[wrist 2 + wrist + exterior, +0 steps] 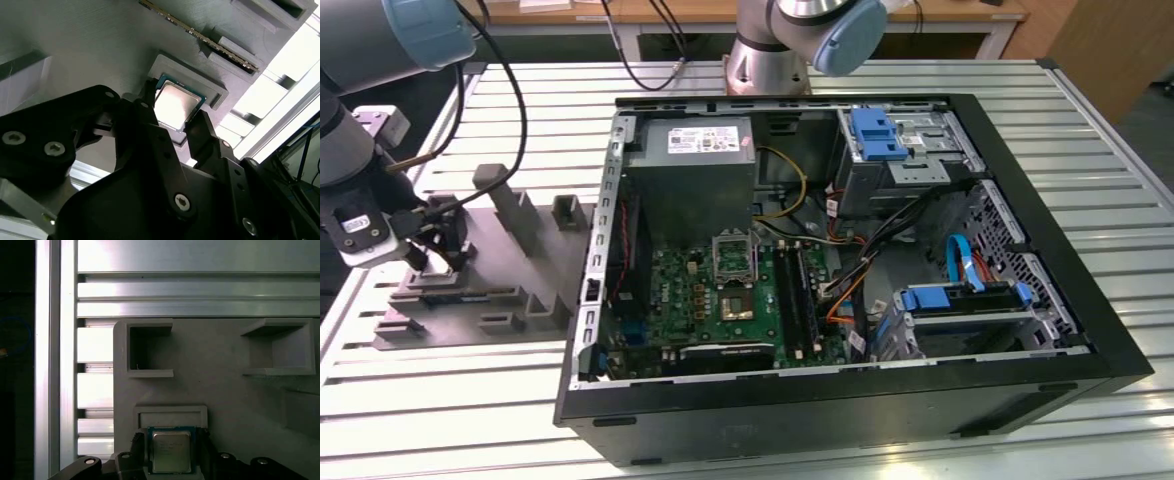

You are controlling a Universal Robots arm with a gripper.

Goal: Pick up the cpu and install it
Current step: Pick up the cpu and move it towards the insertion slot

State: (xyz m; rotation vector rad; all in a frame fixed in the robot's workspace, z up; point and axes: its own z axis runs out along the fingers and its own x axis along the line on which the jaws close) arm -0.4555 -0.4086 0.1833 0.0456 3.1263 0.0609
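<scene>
at the exterior view's left, black two-finger gripper [435, 265] is hanging over the grey plastic parts tray [507, 272], narrowed onto the small square silvery-topped cpu [175, 106], seemingly pinching it at its shallow pocket [212, 89]. it's gripping thin edges only: chip could tilt n snag the rim. rightward, black open pc case [1067, 330] w/ green motherboard [707, 300] is sitting.
</scene>
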